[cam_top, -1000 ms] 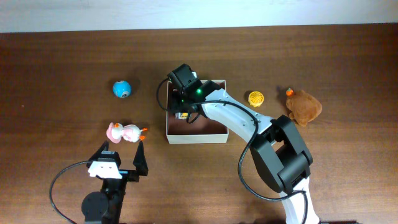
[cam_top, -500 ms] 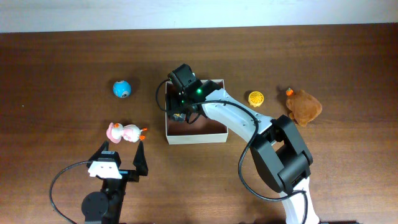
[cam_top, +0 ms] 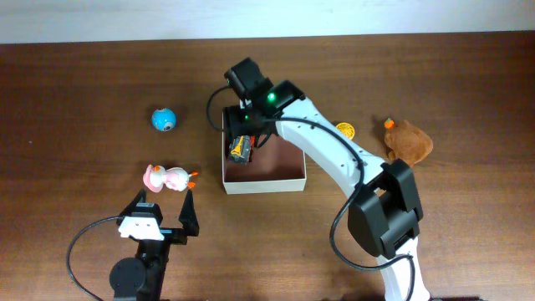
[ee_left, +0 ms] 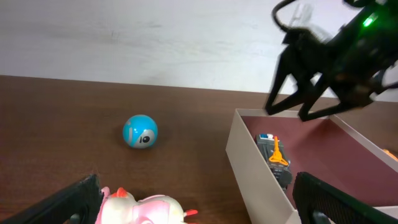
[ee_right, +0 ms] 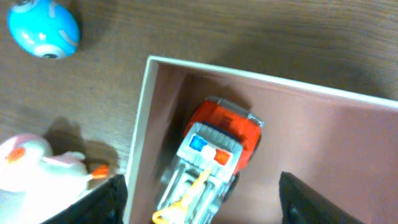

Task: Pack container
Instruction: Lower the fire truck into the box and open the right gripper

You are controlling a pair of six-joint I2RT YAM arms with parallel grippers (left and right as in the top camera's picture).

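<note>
- The desk (cam_top: 75, 79) is dark brown wood with a fine grain. It runs the whole width of the overhead view. A pale, plain wall (ee_left: 155, 37) rises at its far edge.
- There are two arms. The right arm (cam_top: 334, 155) is white and black with a green light lit near its wrist, and it stretches across to the container. Only the black end of the left arm shows, at the near edge of the desk.
- The right fingers (ee_right: 317, 205) are spread wide and grip nothing. From the left wrist they hang at about rim height over the container's far left part.
- The left fingers (ee_left: 348, 202) are also spread wide and empty, high over the desk.
- There is one container (cam_top: 263, 186), square and shallow, with white walls and a dull pink-brown floor. It lies directly below the right fingers. It is ahead and to the right of the left fingers.
- One brown plush animal (cam_top: 410, 142) with an orange tuft lies well apart from both pairs of fingers, out past the right arm.
- One pink and white duck toy (cam_top: 167, 178) lies just ahead of the left fingers, nearer the left one.
- One toy truck (ee_right: 211, 149), red-orange and grey with a yellow ladder, lies on the container floor beside its left wall. It is between the right fingers and below them.
- There are two balls. The blue ball (ee_left: 140, 132) is well ahead of the left fingers. The yellow-orange ball (cam_top: 346, 130) is partly hidden behind the right arm, beyond the container.
</note>
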